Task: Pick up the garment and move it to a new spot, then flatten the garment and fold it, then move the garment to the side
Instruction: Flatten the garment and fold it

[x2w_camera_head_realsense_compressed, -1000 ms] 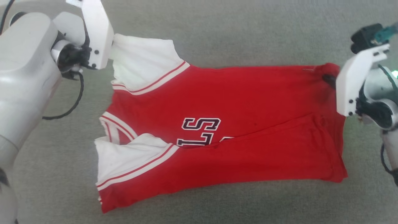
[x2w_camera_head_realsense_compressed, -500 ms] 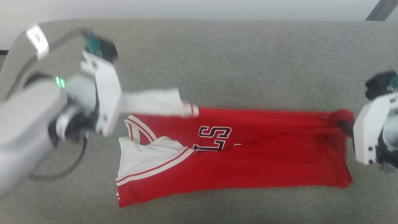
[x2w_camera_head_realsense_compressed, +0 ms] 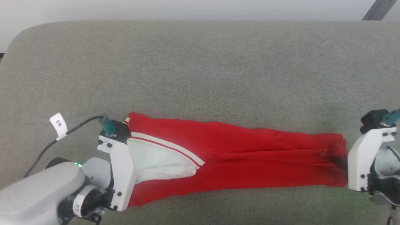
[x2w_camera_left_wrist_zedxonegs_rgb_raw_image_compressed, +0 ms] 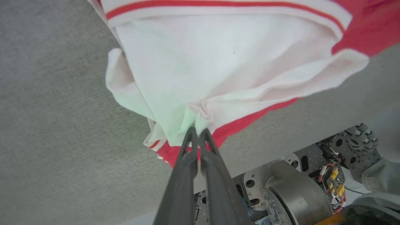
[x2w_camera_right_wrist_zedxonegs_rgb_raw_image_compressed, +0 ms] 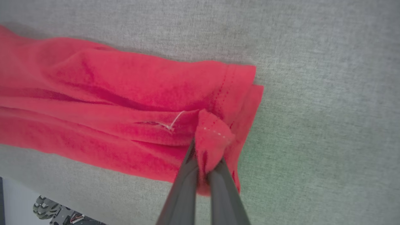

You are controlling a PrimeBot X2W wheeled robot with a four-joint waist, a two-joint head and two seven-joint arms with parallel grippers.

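We hold the red basketball-jersey shirt with short white sleeves (x2w_camera_head_realsense_compressed: 243,162) at both ends. Our left tool (x2w_camera_left_wrist_zedxonegs_rgb_raw_image_compressed: 197,134) is pressed together on bunched white sleeve cloth, and our right tool (x2w_camera_right_wrist_zedxonegs_rgb_raw_image_compressed: 204,156) pinches a hem corner. A second ago the shirt lay with its near side folded in and only some chest letters showing. Now its far edge has come over to the near one, leaving a narrow band across the near part of the grey fabric-covered tabletop (x2w_camera_head_realsense_compressed: 200,68), letters hidden. We judge the second lengthwise fold made.
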